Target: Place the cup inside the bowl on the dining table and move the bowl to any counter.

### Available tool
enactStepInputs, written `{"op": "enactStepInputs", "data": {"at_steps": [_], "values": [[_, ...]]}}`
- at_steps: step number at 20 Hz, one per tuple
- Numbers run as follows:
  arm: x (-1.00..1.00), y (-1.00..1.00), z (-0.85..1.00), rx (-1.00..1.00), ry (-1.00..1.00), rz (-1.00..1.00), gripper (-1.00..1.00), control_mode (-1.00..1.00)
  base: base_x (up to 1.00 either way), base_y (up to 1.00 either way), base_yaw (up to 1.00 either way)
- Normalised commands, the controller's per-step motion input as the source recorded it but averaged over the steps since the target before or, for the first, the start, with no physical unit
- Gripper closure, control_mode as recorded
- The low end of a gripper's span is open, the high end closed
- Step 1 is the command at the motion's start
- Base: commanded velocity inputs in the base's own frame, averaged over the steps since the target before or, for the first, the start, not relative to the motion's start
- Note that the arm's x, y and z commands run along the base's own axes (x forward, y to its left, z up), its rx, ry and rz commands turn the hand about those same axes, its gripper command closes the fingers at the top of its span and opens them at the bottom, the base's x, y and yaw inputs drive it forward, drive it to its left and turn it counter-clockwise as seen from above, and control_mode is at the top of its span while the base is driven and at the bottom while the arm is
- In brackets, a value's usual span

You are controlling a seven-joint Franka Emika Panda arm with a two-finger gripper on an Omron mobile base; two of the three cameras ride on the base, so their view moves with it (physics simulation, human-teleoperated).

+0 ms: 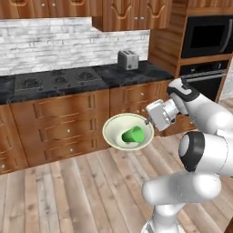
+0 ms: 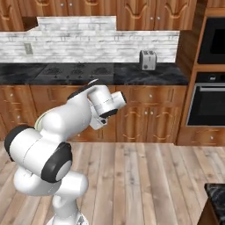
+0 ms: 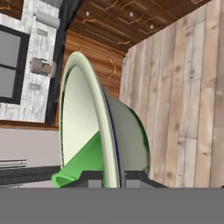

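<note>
Toaster [image 1: 128, 59], one, at the right end of the counter [image 1: 116, 75], with a four-burner cooktop [image 1: 57, 80] left of it. One bowl [image 1: 119, 123] carried in the air above the wood floor, one green cup [image 1: 133, 135] lying inside. Gripper [image 3: 114, 177] jaws pinch the bowl's rim.

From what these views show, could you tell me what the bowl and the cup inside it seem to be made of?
The bowl looks like glazed ceramic: cream to pale green with a glossy sheen. The cup lying inside it looks like plain plastic, though that is a guess: flat bright green, no shine or pattern.
</note>
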Motion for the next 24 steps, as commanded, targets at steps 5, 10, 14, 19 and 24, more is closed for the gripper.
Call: {"op": "enactStepInputs", "data": {"at_steps": [5,10,14,19,24], "values": [[0.0,0.0,0.0,0.0,0.0,0.0,1.0,1.0,1.0,0.54,-0.04],[0.0,0.0,0.0,0.0,0.0,0.0,1.0,1.0,0.84,0.77,-0.02],[0.0,0.0,0.0,0.0,0.0,0.0,1.0,1.0,0.35,0.98,-0.05],[0.0,0.0,0.0,0.0,0.0,0.0,1.0,1.0,0.13,1.0,-0.03],[0.0,0.0,0.0,0.0,0.0,0.0,1.0,1.0,0.14,1.0,-0.04]]}}
